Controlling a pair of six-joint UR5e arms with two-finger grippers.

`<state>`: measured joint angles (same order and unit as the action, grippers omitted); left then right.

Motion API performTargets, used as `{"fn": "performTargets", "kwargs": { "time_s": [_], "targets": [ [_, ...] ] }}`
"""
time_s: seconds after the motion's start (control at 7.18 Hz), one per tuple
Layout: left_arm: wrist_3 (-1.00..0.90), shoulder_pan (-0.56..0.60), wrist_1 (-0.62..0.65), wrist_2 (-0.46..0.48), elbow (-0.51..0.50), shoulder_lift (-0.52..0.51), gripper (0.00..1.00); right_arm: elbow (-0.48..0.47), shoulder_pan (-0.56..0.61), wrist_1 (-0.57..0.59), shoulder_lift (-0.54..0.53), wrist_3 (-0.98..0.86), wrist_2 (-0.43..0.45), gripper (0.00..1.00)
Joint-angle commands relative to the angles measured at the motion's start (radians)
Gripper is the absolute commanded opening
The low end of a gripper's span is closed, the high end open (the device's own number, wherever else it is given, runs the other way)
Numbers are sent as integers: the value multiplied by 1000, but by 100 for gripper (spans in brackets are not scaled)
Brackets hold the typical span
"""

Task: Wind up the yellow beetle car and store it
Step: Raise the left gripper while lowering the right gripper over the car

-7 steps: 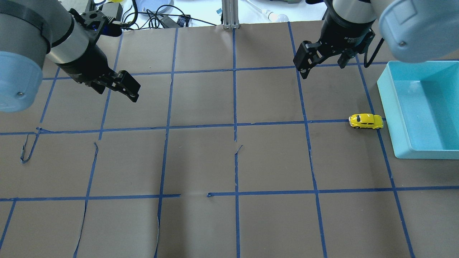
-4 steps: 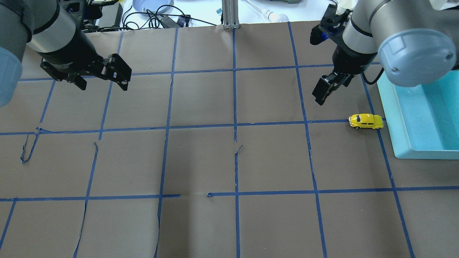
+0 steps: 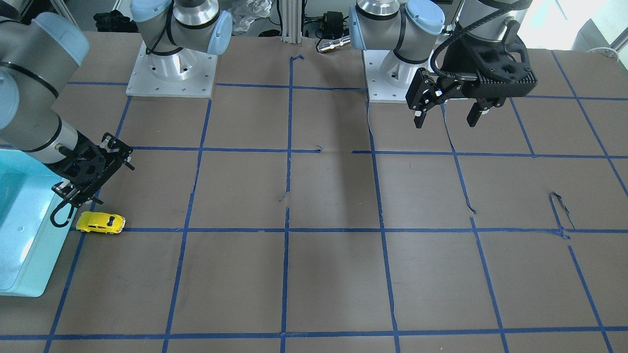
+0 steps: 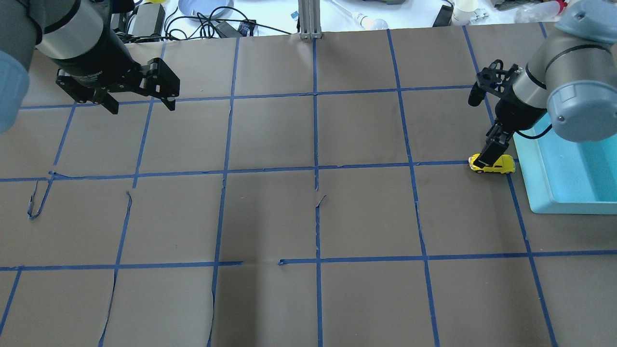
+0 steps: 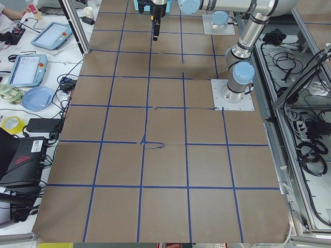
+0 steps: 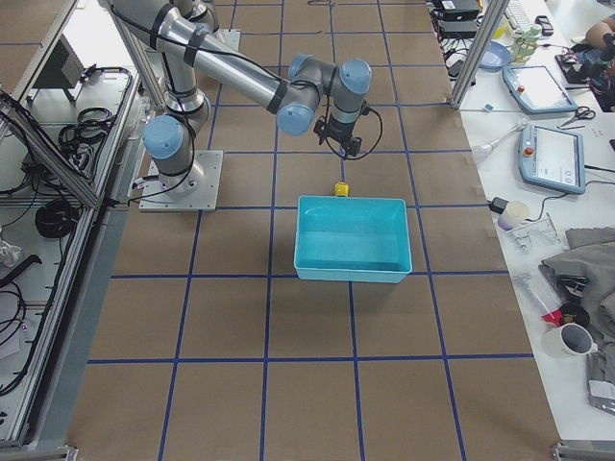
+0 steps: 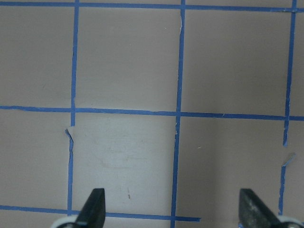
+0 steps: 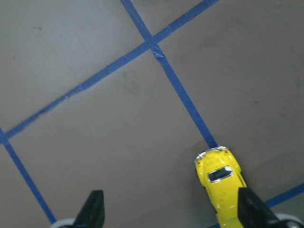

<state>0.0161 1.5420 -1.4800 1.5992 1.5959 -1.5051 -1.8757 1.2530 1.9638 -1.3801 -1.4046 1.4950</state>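
The yellow beetle car (image 4: 502, 166) stands on the brown paper on a blue tape line, just left of the turquoise bin (image 4: 525, 166). It also shows in the front-facing view (image 3: 100, 222) and the right wrist view (image 8: 221, 183). My right gripper (image 4: 492, 153) is open and hangs well above the car's rear end. In the right wrist view the gripper (image 8: 171, 211) has the car close to its right finger (image 8: 251, 209), not between the jaws. My left gripper (image 4: 142, 107) is open and empty, far to the left; its wrist view (image 7: 171, 213) shows only paper.
The turquoise bin (image 3: 29, 274) is open-topped and holds nothing that I can see; it also shows in the exterior right view (image 6: 351, 274). The table is covered in brown paper with a blue tape grid. Cables and clutter lie beyond the far edge (image 4: 212, 21).
My right gripper has swung right and down, from the far middle-right to well above the car. My left gripper has turned and risen slightly. The car has not moved.
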Motion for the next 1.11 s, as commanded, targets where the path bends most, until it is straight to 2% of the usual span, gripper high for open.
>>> {"fn": "performTargets", "kwargs": {
  "time_s": [0.0, 0.14, 0.42, 0.97],
  "targets": [
    [1, -9, -9, -1, -16, -15, 100, -46, -55, 191, 79, -299, -1, 100],
    [1, -13, -70, 11, -48, -41, 100, -43, -64, 242, 90, -359, 7, 100],
    [48, -13, -92, -21, -105, -82, 100, -49, -84, 297, 134, -413, 7, 100],
    [47, -10, -92, -16, -108, -81, 100, -77, -84, 313, 154, -402, 36, 100]
  ]
}}
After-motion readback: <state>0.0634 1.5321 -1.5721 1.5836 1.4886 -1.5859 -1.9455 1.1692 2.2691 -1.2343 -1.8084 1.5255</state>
